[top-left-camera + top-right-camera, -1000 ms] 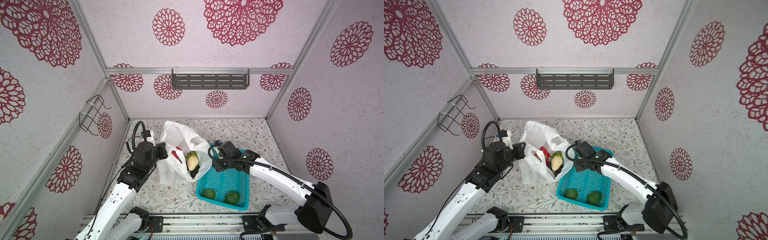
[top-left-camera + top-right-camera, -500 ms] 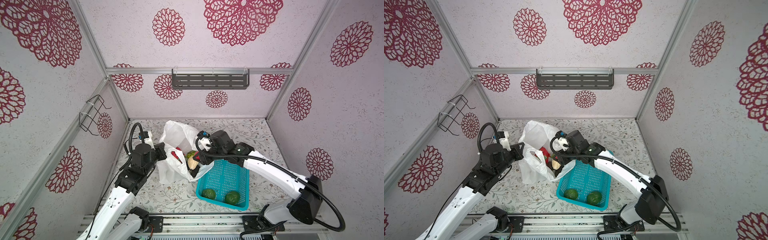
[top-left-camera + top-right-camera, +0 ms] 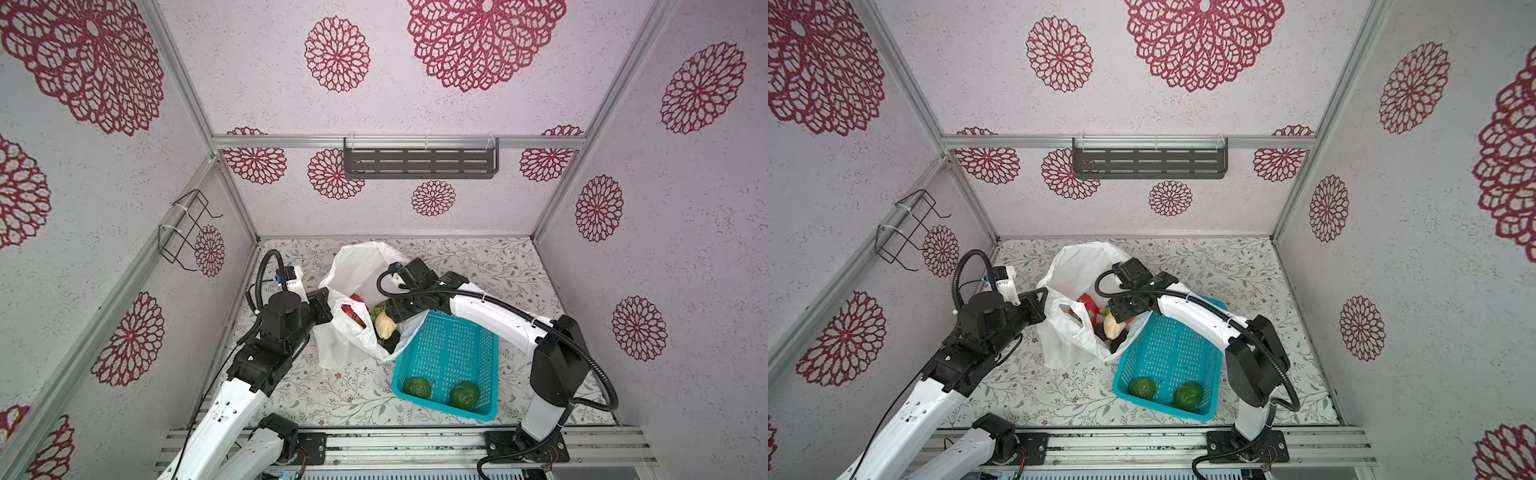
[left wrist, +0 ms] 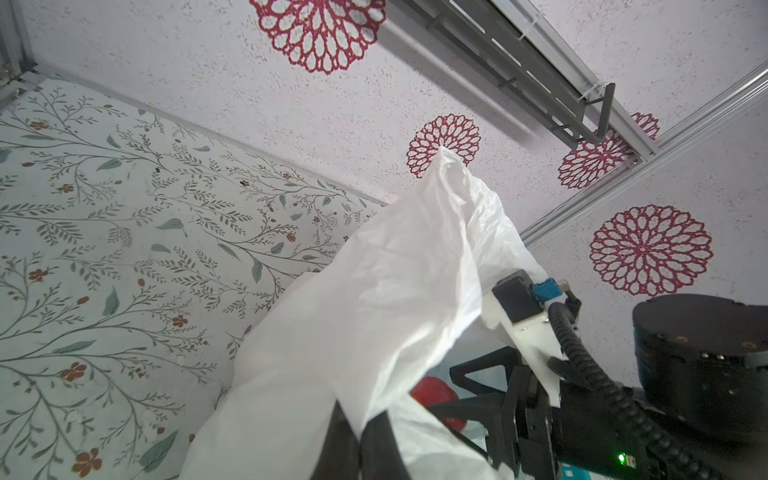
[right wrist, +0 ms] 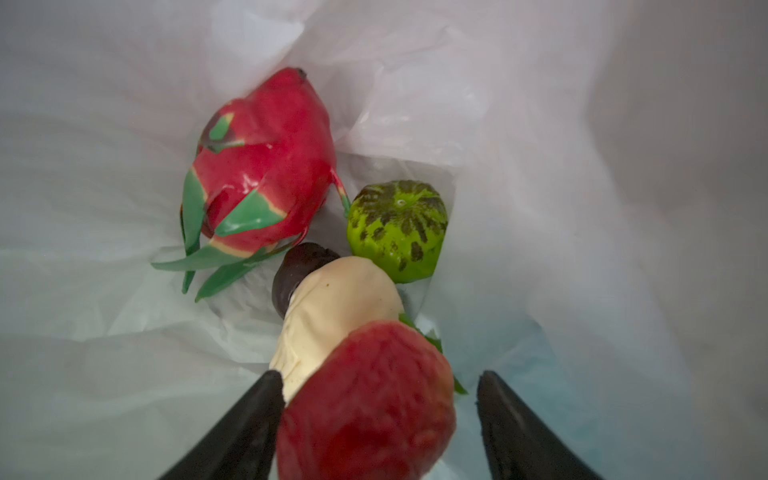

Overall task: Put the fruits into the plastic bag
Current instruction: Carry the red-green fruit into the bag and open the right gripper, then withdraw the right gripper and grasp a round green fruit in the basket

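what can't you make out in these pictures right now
Right pincer: in both top views, hidden under its own wrist inside the plastic bag.
Strawberry: blurred in the right wrist view, too close to the lens; where it rests is unclear.
Black fruit: right wrist view, mostly covered by the pear.
Left pincer: left wrist view, finger bases cut by the frame edge, tips wrapped in bag plastic.

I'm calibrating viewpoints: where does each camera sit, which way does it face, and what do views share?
Top views: high at the front, looking down on left arm, right arm, plastic bag, teal basket.
Left wrist: beside the bag, facing the back wall; left end effector pinches the bag.
Right wrist: inside the bag, facing down at dragon fruit and strawberry; right end effector open.
Shared: every view shows the bag.
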`<state>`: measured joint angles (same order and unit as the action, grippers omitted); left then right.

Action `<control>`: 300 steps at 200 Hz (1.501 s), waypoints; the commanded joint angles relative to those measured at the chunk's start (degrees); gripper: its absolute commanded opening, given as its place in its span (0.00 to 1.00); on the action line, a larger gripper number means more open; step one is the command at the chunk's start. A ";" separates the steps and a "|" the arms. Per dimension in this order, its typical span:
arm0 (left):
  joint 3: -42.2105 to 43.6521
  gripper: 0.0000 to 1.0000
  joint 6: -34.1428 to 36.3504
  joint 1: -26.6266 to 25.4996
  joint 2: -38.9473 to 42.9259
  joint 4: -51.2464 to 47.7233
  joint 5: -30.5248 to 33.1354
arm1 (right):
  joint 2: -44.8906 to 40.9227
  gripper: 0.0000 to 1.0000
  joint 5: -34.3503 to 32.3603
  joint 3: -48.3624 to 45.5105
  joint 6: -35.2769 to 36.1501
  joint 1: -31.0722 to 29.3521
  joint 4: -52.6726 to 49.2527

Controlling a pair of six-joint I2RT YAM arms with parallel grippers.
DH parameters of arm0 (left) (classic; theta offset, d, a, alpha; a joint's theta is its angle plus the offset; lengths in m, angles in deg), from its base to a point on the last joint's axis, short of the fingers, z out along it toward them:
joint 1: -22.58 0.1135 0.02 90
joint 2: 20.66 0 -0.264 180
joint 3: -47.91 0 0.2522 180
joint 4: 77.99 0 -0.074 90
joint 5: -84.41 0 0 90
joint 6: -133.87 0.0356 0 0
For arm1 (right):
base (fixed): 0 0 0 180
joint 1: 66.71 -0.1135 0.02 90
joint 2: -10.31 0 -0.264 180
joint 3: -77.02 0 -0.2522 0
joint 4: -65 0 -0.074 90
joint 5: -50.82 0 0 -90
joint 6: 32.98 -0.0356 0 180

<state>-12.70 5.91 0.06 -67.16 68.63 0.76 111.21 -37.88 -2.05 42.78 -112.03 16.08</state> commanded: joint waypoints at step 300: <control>1.64 0.00 4.07 0.03 -0.10 3.15 3.23 | -25.61 0.97 7.61 -43.06 -14.59 -1.09 -19.90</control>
<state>-10.15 8.69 0.06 -68.02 72.61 2.95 84.46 -31.36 -46.09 26.19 -112.95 -3.81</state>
